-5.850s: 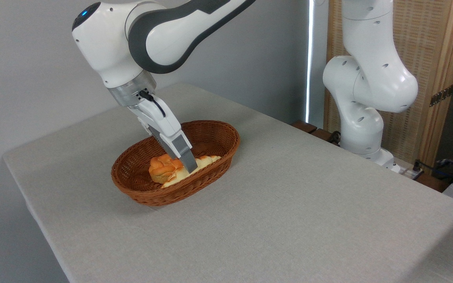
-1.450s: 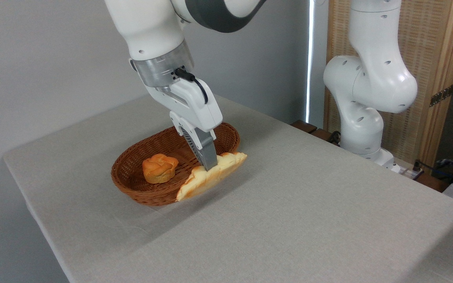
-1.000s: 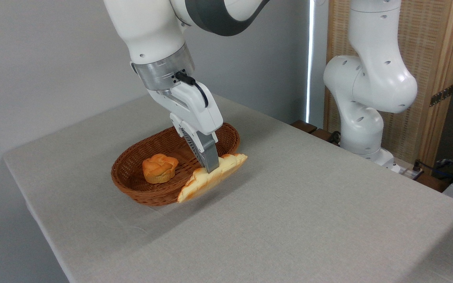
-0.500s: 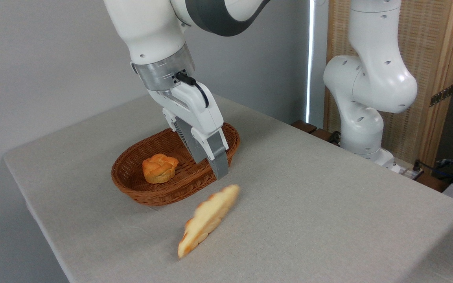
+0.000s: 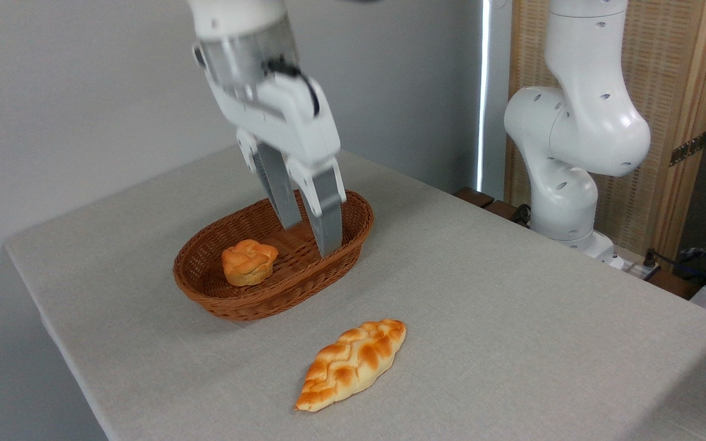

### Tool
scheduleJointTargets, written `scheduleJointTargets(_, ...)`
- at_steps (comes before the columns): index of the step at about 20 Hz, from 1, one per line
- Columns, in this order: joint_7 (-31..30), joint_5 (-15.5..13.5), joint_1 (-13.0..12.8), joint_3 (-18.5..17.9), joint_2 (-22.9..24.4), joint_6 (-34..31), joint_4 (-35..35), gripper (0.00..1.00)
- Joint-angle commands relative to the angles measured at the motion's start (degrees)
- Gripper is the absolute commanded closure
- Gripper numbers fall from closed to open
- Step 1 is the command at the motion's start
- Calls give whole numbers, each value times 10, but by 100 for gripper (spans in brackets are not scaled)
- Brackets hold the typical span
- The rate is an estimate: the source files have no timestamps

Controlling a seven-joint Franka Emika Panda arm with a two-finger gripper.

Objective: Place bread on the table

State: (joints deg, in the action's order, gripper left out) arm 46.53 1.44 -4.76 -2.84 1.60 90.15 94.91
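Note:
The bread (image 5: 353, 364), a long braided loaf with a golden zigzag crust and pointed ends, lies flat on the grey-beige table (image 5: 512, 318) in front of the basket. My gripper (image 5: 312, 237) hangs open above the basket's right half, its two grey fingers (image 5: 328, 214) spread apart with nothing between them. It is well above and behind the loaf, not touching it.
A brown oval wicker basket (image 5: 218, 294) stands left of centre with a small round orange bun (image 5: 247, 262) inside. The arm's white base (image 5: 564, 184) rises at the table's back right. The table's left edge (image 5: 53, 318) runs near the basket.
The fingers let go of the loaf, which fell from beside the basket rim and settled crust-up on the cloth. The gripper opened and rose.

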Motion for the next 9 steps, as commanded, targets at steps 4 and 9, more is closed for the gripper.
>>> scheduleJointTargets(4,1,-50,-4,-14,24,-1,-12,0)
scheduleJointTargets(9,-2,-69,-4,-23,22,-4,-12,0)
